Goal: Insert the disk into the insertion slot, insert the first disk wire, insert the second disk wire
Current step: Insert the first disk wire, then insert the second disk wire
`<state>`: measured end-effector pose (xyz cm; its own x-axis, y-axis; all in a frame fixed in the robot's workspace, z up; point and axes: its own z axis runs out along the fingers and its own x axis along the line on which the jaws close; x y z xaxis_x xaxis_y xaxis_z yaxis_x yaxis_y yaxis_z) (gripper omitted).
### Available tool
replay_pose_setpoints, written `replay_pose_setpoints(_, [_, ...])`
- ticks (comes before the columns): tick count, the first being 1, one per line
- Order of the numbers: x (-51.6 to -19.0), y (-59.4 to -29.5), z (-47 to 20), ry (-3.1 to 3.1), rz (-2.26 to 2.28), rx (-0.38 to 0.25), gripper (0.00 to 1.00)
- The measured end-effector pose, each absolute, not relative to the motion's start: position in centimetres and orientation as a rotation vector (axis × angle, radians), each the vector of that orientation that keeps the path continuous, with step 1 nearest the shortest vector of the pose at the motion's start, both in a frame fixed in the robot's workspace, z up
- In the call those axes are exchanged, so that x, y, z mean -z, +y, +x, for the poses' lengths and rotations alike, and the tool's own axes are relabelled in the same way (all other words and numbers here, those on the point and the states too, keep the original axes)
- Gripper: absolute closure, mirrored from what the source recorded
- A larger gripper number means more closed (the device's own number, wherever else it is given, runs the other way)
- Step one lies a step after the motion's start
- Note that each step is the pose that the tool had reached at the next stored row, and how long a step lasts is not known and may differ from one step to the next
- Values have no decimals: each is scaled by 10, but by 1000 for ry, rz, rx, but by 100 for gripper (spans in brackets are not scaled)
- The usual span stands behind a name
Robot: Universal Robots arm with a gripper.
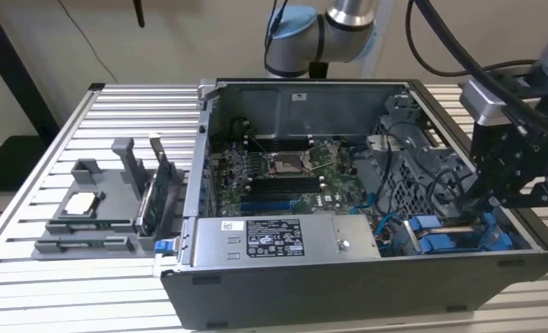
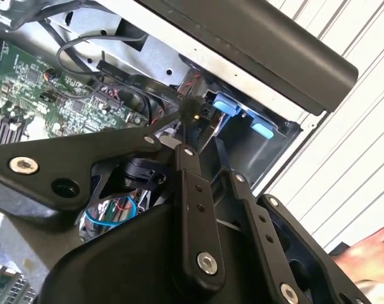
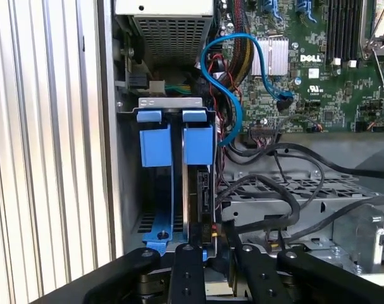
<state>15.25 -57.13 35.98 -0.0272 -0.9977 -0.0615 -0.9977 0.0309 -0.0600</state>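
Pincer: the black, bar-linked pincer (image 1: 485, 198) hangs low inside the case, at about 4 o'clock in the exterior view, pointing down at the drive bay.
Pincer state: it stands slightly open; I cannot tell whether it has hold of anything.
Disk: the flat hard drive in its bright blue plastic carrier, the disk (image 3: 201, 190), stands edge-on in the bay just ahead of the pincer. By my reading it is seated.
Slot: the narrow insertion slot (image 3: 155, 145) of dark grey metal with blue rails and tabs lies at about 7 o'clock from the pincer in the exterior view.
Wires: a thin bright blue cable (image 3: 239, 69) loops between the bay and the board. Thick black cables (image 3: 274, 190) cross the metal cage close beside the pincer. I cannot tell if any wire is plugged into the disk.
Further out: the green circuit board (image 1: 284, 170) is mid-case and the grey labelled power supply box (image 1: 284, 239) at 6 o'clock. A grey parts fixture (image 1: 98, 208) sits at 9 o'clock on the slatted metal desk (image 1: 33, 277).
Risk, snagging: the pincer's linkage could hook a black cable, because they crowd its path.
Risk, plugs: a tilted plug could bend against the disk's edge.
Risk, collision: drifting sideways could strike the blue tabs or the cage.
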Motion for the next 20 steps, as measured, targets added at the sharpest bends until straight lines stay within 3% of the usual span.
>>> replay_pose_setpoints(20, [-382,-571,152,2192,-2129,0,73])
